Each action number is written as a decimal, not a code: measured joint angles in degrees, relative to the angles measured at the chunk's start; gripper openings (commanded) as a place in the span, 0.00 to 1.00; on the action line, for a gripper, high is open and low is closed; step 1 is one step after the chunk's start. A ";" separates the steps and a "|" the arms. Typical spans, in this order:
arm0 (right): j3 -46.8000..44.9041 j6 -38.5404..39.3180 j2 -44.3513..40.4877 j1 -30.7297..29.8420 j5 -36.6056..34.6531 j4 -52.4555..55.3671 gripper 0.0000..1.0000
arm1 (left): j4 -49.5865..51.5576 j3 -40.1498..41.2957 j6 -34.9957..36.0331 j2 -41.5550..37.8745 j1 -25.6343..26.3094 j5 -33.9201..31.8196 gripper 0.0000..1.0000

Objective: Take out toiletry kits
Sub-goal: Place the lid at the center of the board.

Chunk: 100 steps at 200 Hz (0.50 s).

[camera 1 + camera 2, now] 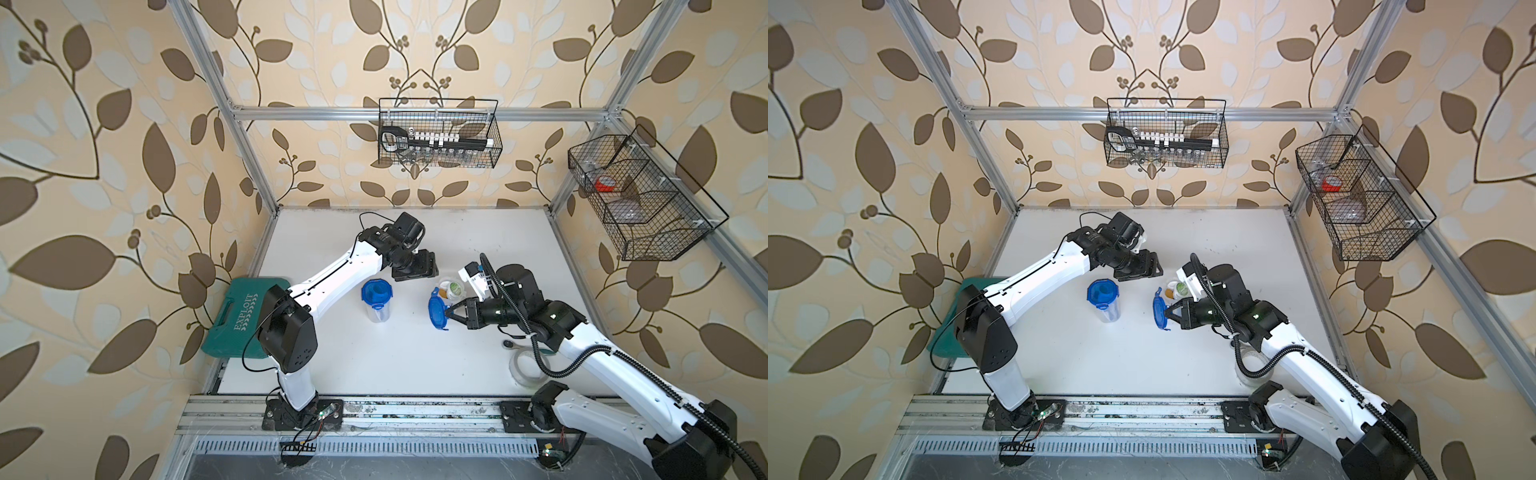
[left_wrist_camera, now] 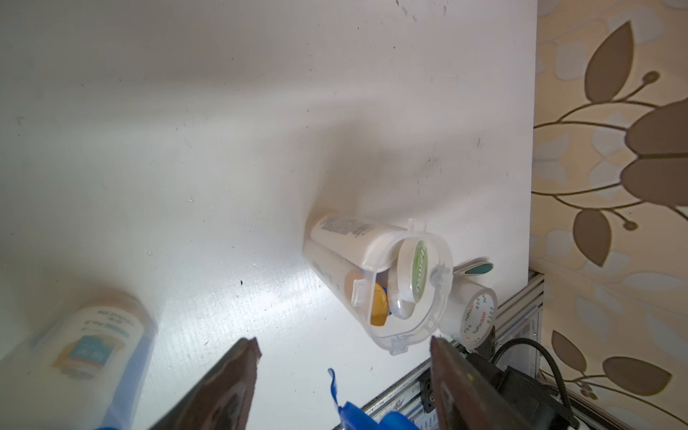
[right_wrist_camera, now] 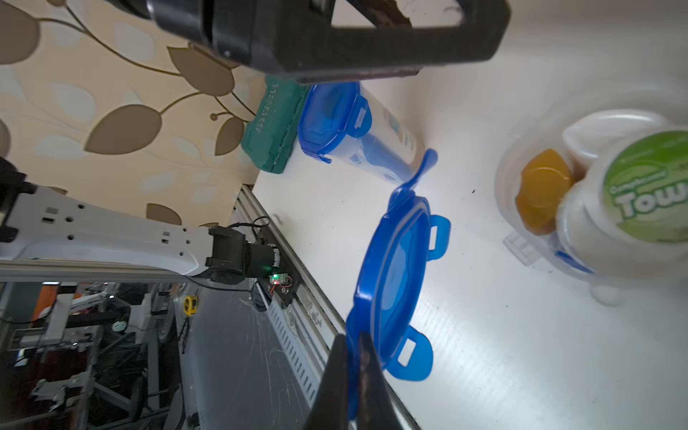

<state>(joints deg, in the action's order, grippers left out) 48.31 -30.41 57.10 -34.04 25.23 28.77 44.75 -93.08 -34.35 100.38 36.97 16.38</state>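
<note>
White matte desk (image 1: 374, 357). Step judged: one jar uncapped, emptying next. Closed jar (image 1: 376, 301), clear plastic, mid-desk. Open jar (image 2: 445, 294), just right of middle, holds kit (image 2: 376, 245). Left gripper (image 2: 342, 342) beside it, half-wide, empty; must enter mouth. Blue tabbed lid (image 3: 391, 283), pinched by right gripper (image 3: 352, 337). Smooth bottle (image 2: 346, 232), orange cap (image 2: 379, 309), green-white disc (image 2: 413, 273).

Soft, even light filled the scene; the white table (image 1: 374, 353) was bright, with only faint, soft-edged shadows. A streaky sheen lay on it in the left wrist view. Wide-angle stretch splayed the frame posts (image 1: 208, 62) outward in both top views. The closed jar (image 2: 93, 346) and the green-white disc (image 3: 647, 193) were blurred, close to the wrist lenses
</note>
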 measured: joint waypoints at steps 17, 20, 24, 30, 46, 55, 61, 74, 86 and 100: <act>4.02 -1.16 0.83 -1.64 -11.15 8.07 0.00 | -0.50 0.24 -0.94 -0.17 -1.57 0.28 0.70; 4.57 -1.49 1.03 -1.64 -12.79 9.31 0.00 | -0.61 0.33 -1.14 -0.17 -1.92 0.44 0.69; 5.40 -1.92 1.31 -1.62 -15.45 11.21 0.00 | -0.76 0.52 -1.33 -0.17 -2.45 0.59 0.69; 6.34 -2.64 1.66 -1.62 -18.75 13.53 0.00 | -0.85 0.72 -1.66 -0.15 -3.13 0.83 0.69; 8.22 -4.24 1.97 -1.57 -26.12 18.78 0.00 | -1.01 1.11 -2.05 -0.17 -4.59 1.49 0.69; 9.25 -4.94 1.97 -1.57 -29.20 21.31 0.00 | -1.18 1.16 -2.08 -0.15 -5.25 1.68 0.68; 9.90 -5.22 2.14 -1.57 -30.69 22.58 0.00 | -1.29 1.16 -2.08 -0.15 -5.53 1.84 0.68; 11.26 -5.62 2.71 -1.57 -33.16 24.85 0.00 | -1.44 1.16 -2.05 -0.15 -5.51 2.60 0.68; 11.61 -5.66 2.99 -1.57 -33.97 25.88 0.00 | -1.64 1.40 -2.05 -0.15 -5.42 3.21 0.68; 11.63 -5.57 2.78 -1.57 -33.81 26.14 0.00 | -1.86 1.88 -2.03 -0.15 -5.40 4.02 0.68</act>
<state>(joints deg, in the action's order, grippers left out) 59.94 -35.99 59.88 -35.62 -8.58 54.92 42.89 -91.20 -36.38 100.22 31.57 20.40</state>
